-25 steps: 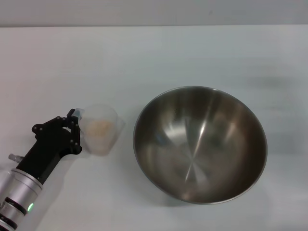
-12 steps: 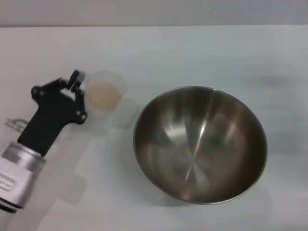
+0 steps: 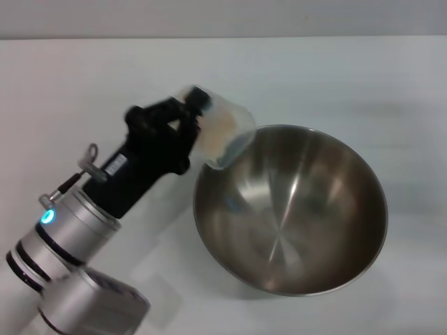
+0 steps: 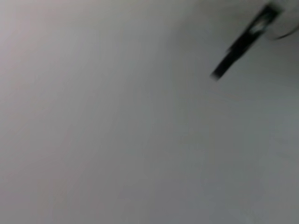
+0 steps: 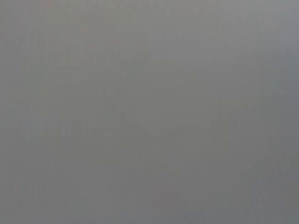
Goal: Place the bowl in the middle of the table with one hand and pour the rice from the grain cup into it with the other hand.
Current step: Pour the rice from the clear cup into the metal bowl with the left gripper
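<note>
A: Where's the grain cup (image 3: 222, 136)?
B: Upper middle of frame, clamped in the left gripper (image 3: 198, 118), tipped over the bowl (image 3: 293, 209) rim so the rice (image 3: 222, 124) should land inside. Bowl sits center-right on the table (image 3: 335, 70). Right arm's out of sight.

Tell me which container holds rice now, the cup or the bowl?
The small translucent plastic grain cup, held tilted by the left claw; the wide steel bowl is bare inside.

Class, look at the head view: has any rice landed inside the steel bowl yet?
No: the bowl shows only bare metal inside, and the rice sits in the tilted grain cup held by the left gripper.
</note>
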`<state>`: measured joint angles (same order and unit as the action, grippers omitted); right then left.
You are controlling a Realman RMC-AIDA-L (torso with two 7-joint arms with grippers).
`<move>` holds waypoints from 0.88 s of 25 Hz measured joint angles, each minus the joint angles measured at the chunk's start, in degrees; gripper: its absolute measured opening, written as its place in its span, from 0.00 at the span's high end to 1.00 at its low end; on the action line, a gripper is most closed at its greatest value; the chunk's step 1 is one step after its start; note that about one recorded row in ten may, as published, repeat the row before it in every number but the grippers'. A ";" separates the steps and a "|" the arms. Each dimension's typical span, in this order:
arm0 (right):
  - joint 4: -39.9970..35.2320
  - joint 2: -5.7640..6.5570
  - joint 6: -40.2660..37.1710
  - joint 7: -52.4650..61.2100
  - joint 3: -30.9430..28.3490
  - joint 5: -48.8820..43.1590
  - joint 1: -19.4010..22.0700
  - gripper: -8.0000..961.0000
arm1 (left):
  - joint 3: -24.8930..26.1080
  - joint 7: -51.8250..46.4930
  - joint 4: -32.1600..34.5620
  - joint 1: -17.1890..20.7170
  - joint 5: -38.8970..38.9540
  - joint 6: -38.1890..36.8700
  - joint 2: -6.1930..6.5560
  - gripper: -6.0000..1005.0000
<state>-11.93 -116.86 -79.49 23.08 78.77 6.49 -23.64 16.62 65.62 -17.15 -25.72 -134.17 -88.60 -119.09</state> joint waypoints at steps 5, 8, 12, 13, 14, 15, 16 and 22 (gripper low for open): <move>-0.60 -0.05 -0.07 -2.67 -0.54 0.05 -1.04 0.46 | -5.20 13.01 0.84 -1.33 -0.01 -0.56 -0.07 0.96; -0.61 -0.36 -0.02 -2.73 -1.16 0.05 -1.47 0.46 | -6.16 20.79 1.42 -1.81 0.01 0.70 -0.08 0.96; -0.48 -0.62 0.16 -3.21 -1.49 0.05 -2.11 0.46 | -6.46 29.66 1.65 -2.03 -0.10 2.15 -0.08 0.96; -0.40 -0.59 0.42 -3.25 -1.55 0.06 -2.32 0.46 | -6.37 31.69 1.71 -2.04 -0.65 2.21 -0.09 0.96; -0.34 -0.52 0.79 -3.26 -1.76 0.08 -2.51 0.46 | -6.29 32.77 1.88 -2.05 -1.19 2.23 -0.09 0.96; -0.28 -0.46 1.28 -3.26 -2.02 0.09 -2.71 0.46 | -6.24 34.04 2.07 -2.07 -1.78 2.28 -0.09 0.96; -0.22 -0.34 2.16 -3.29 -2.65 0.09 -3.05 0.46 | -6.29 35.67 2.32 -2.10 -2.42 2.48 -0.09 0.96; -0.08 -0.17 3.38 -5.10 -3.50 0.11 -3.47 0.46 | -6.21 39.02 2.30 -1.80 -4.77 2.75 -0.09 0.96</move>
<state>-12.01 -117.02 -76.11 17.98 75.27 6.60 -27.11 10.41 104.64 -14.86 -27.53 -138.94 -85.85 -119.18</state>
